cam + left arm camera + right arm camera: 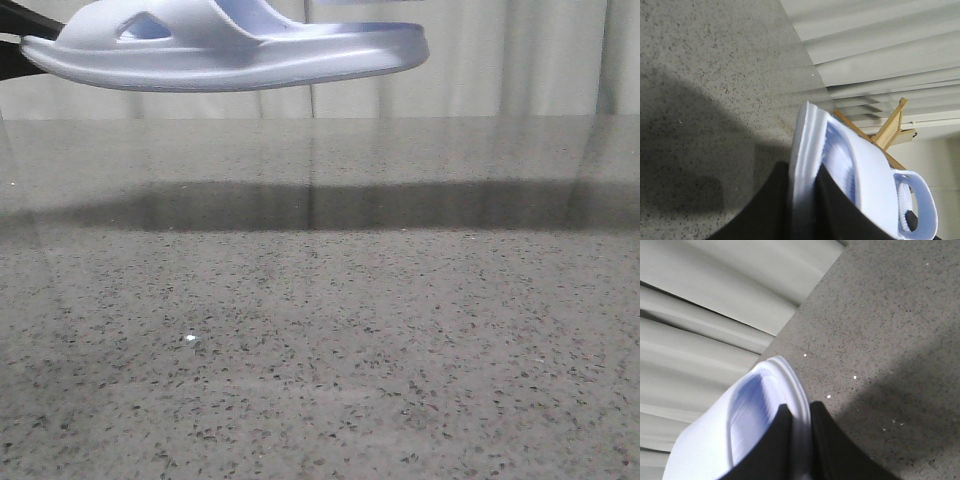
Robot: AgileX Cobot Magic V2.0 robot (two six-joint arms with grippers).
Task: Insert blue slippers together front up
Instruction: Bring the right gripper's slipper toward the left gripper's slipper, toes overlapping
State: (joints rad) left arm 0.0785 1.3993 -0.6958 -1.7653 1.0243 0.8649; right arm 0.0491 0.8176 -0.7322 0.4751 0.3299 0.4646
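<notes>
One pale blue slipper (230,50) hangs high above the table at the top left of the front view, sole down, strap with a triangular cut-out near its left end. My left gripper (802,167) is shut on this slipper's (860,170) sole edge; its black fingers (18,55) show at the left edge of the front view. My right gripper (800,407) is shut on the sole edge of the second slipper (747,410), held above the table. The right gripper is out of the front view, and only a sliver of its slipper shows at the top edge.
The grey speckled stone table (320,350) lies below both slippers, with a dark shadow band across its far part. Pale curtains (480,70) hang behind the table. A wooden frame (890,127) stands beyond the left slipper.
</notes>
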